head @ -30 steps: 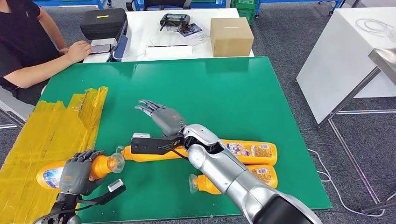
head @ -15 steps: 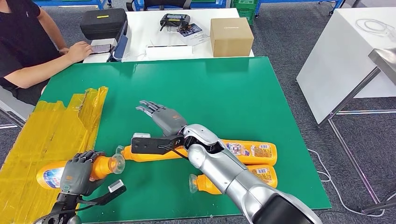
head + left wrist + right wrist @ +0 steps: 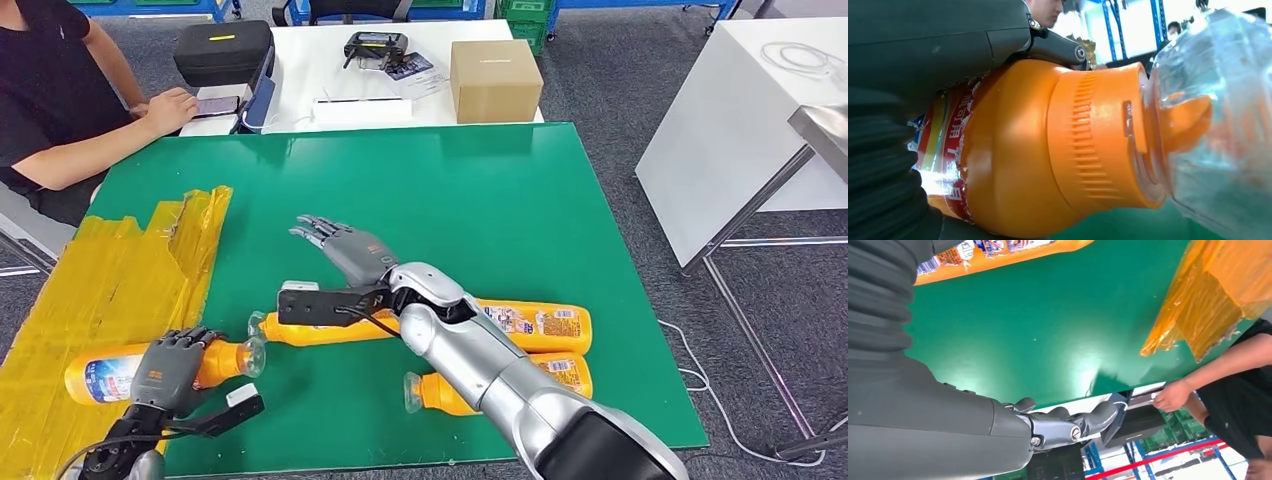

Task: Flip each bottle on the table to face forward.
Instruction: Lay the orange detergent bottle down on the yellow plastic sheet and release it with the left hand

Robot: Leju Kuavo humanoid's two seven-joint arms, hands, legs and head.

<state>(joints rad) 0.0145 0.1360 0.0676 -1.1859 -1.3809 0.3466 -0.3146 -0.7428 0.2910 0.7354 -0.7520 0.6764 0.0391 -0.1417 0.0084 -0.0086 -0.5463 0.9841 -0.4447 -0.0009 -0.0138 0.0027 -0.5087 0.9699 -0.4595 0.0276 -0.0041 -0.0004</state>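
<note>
Orange bottle (image 3: 120, 368) with clear cap lies gripped by left hand (image 3: 163, 372); right hand (image 3: 345, 250) hovers spread, holding nothing.

Head view looks down on the green table (image 3: 500, 200) — wrist views skim it close, sharing its surface.

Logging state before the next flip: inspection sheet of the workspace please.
Surface: green table, yellow tape sheet on its left side.
Job's things: four orange bottles lying down: left bottle, middle bottle, back right bottle, near bottle.
Clutter: nothing seen on the green table.
Hands: left robot hand grips the left bottle's body; right robot hand open above the table.
Cables: white cable on floor.
Surroundings: seated person, cardboard box, black case.
</note>
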